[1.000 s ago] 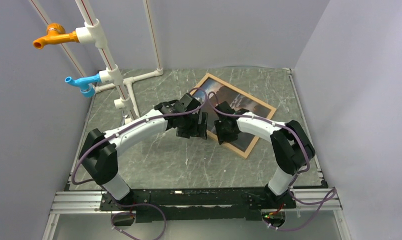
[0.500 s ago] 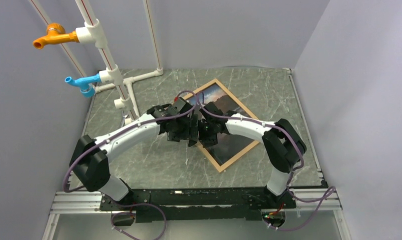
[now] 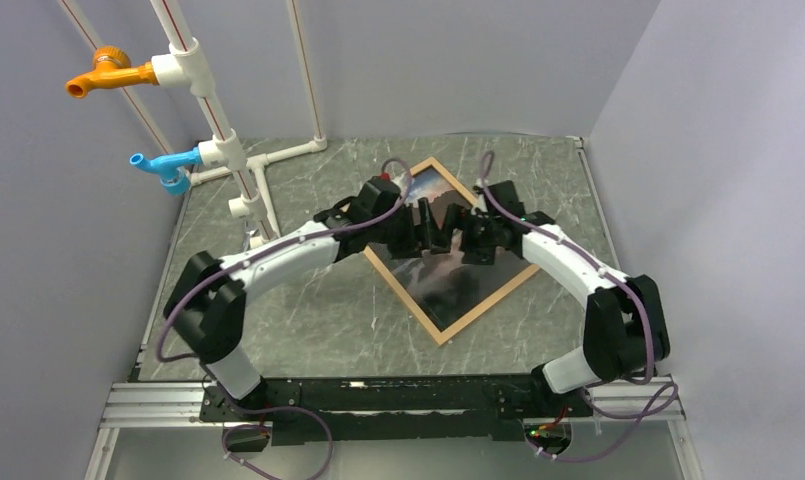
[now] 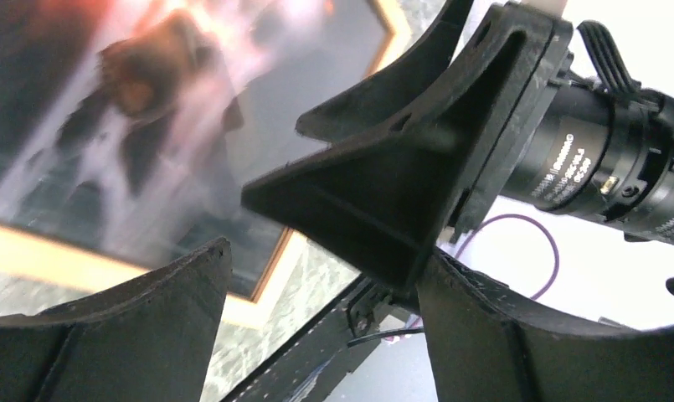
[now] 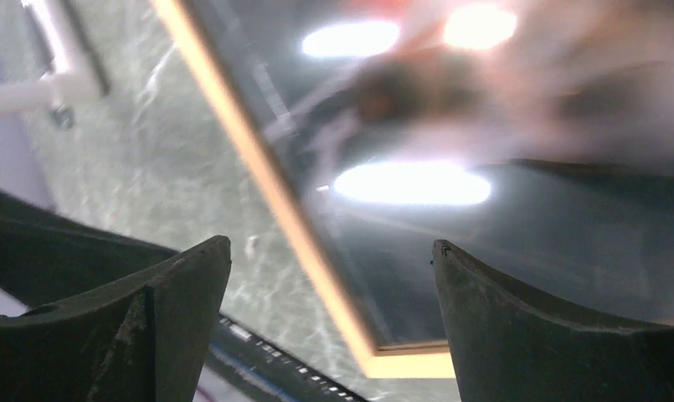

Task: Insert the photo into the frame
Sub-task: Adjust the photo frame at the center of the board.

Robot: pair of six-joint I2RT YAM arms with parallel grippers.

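The frame point(image 3: 498, 296), thin light-wood strips, lies flat on the green marble table as a diamond, one corner towards the arms. The photo point(image 3: 448, 285), dark and glossy with an orange glow, lies inside the strips; its upper part is hidden under the grippers. My left gripper point(image 3: 425, 222) and right gripper point(image 3: 475, 232) meet tip to tip over the frame's upper half. In the left wrist view the left gripper point(image 4: 325, 255) stands open, the right gripper's finger point(image 4: 383, 193) close in front of it, the photo point(image 4: 132, 126) beyond. The right gripper point(image 5: 331, 243) is open above the frame strip point(image 5: 275, 201) and photo point(image 5: 501, 226), holding nothing.
White pipes point(image 3: 240, 175) with an orange tap point(image 3: 98, 72) and a blue tap point(image 3: 163, 165) stand at the back left. Grey walls close in the table on three sides. A black rail point(image 3: 398, 395) runs along the near edge.
The frame with the photo has slid left and turned into a diamond. My right gripper has opened and its arm has swung out to the right. The left gripper has moved back over the frame.
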